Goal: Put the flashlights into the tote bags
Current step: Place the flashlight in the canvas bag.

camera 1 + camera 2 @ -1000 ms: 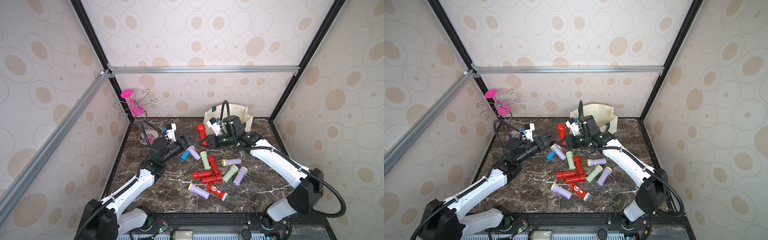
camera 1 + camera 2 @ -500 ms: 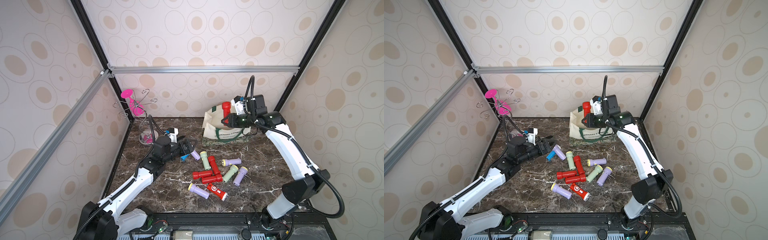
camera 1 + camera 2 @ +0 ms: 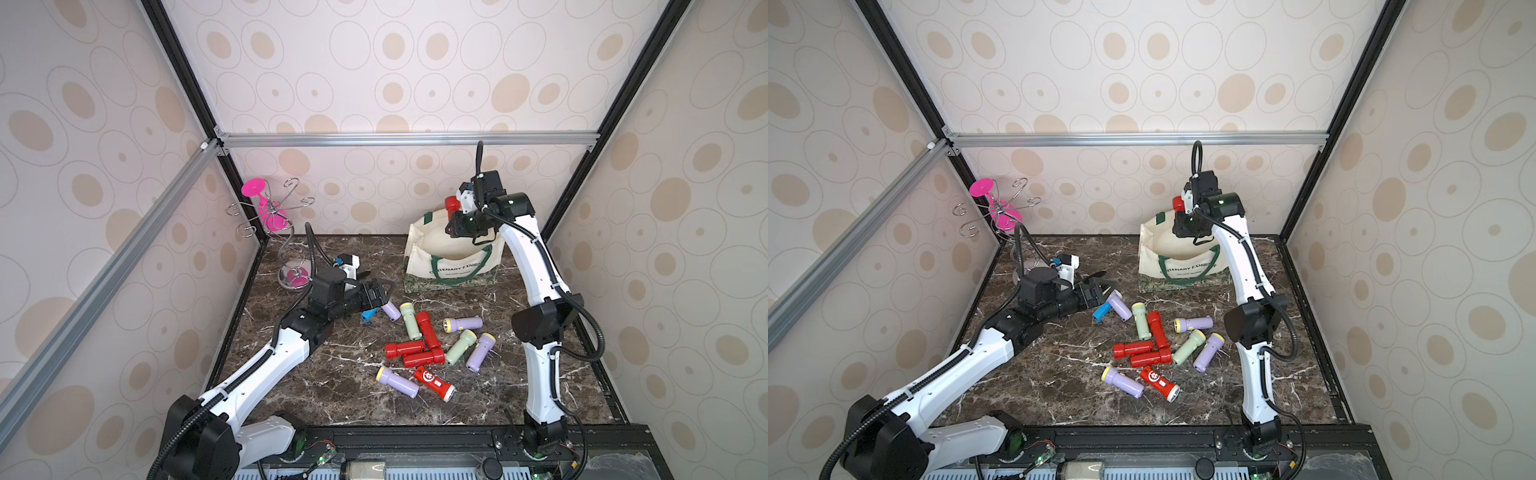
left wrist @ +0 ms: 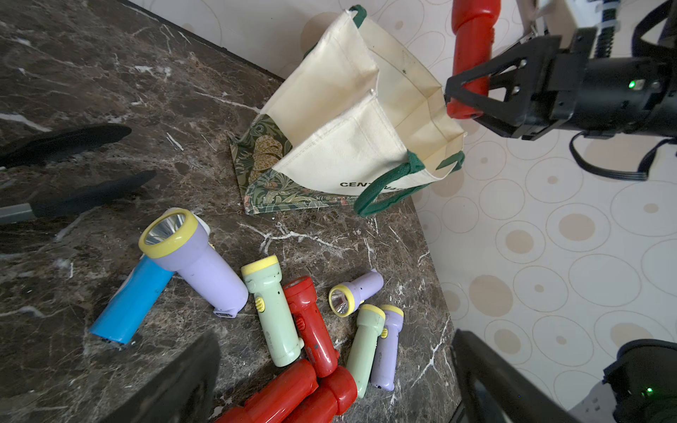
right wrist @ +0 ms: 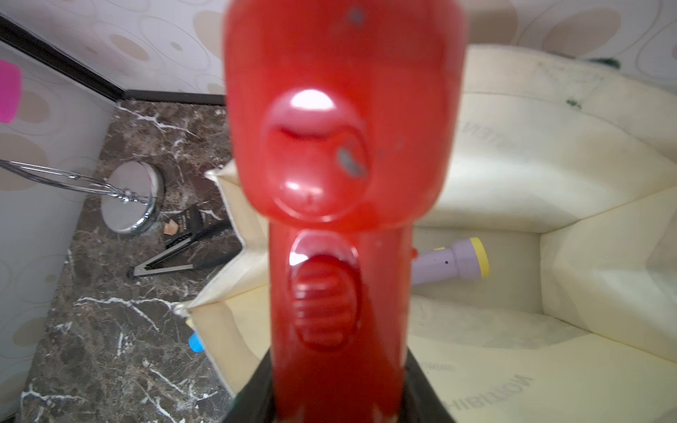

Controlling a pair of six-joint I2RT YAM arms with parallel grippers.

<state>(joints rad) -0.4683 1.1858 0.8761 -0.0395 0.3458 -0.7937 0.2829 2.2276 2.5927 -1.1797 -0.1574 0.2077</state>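
- Right end effector (image 4: 454,97): clenched on the tail end of a red flashlight (image 4: 472,44), head uppermost, raised over the open mouth of the tote bag (image 3: 440,249).
- Tote bag: upright at about 1 o'clock on the table (image 3: 332,395), near the back wall; one lilac flashlight (image 5: 454,262) lying on its floor, seen from the right wrist.
- Left end effector (image 3: 384,293): released, jaws spread wide, raised over the table at about 11 o'clock, gripping nothing.
- On the table below it: a blue flashlight (image 3: 369,316) touching a second lilac flashlight (image 3: 390,311).
- Loose flashlights (image 3: 428,336): nine more, red, lilac and pale green, scattered from the centre toward 5 o'clock, several touching.
- Wire glass stand (image 5: 132,197) in the 10 o'clock corner; black-handled tongs (image 5: 176,256) flat between its base and the tote bag.
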